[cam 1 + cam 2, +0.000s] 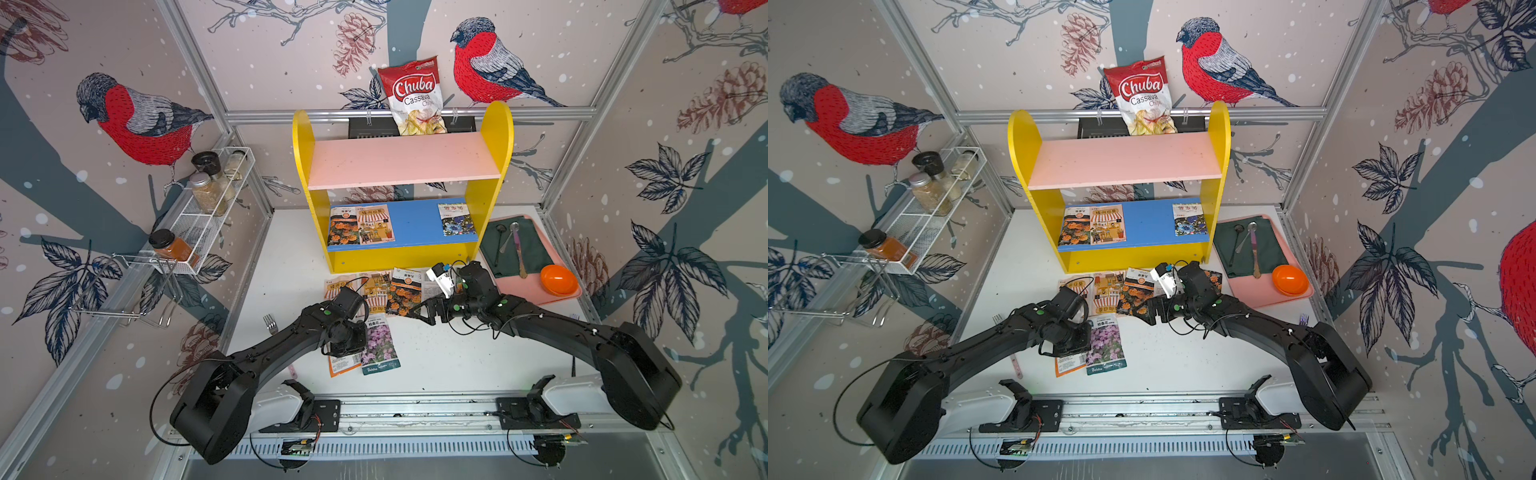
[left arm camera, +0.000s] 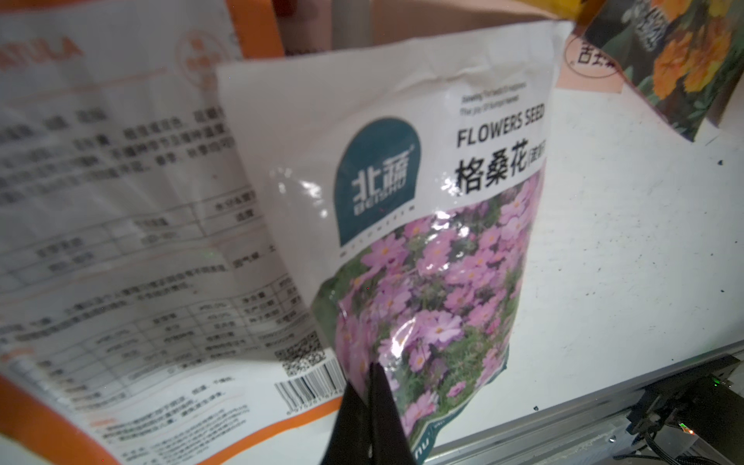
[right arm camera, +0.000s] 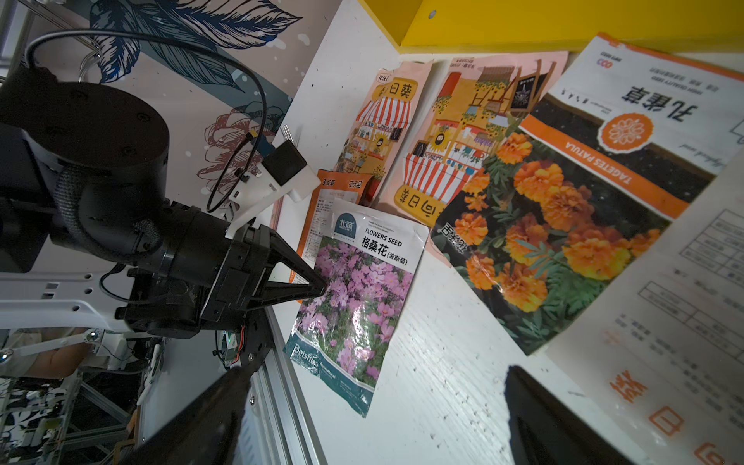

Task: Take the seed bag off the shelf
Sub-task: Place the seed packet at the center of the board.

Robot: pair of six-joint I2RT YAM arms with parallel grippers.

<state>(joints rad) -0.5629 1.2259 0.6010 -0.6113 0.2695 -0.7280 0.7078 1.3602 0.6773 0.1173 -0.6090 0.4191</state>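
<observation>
You've got a white table [image 1: 457,365]: shelf [image 1: 302,158] at the back edge, pink tray [image 1: 523,286] by the right edge, fork [image 1: 271,323] near the left edge, loose seed packets [image 1: 405,291] before the shelf. Blue board [image 1: 415,224]: two seed bags [image 1: 376,224] at the left end, one more [image 1: 456,219] at the right end.

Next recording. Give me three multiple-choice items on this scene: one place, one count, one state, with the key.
1. The blue-flower seed packet lies on: A the pink tray; B the blue lower board; C the table.
2. Seed packets on that board: A one; B five; C three.
3. The right gripper is: A open and empty; B shut on a fork; C shut on a packet.
Key: 1 B, it lies flat on blue in both top views. 2 C, marigold packet, sunflower-shop packet, blue-flower packet. 3 A, its fingers stand wide apart, nothing between.
</observation>
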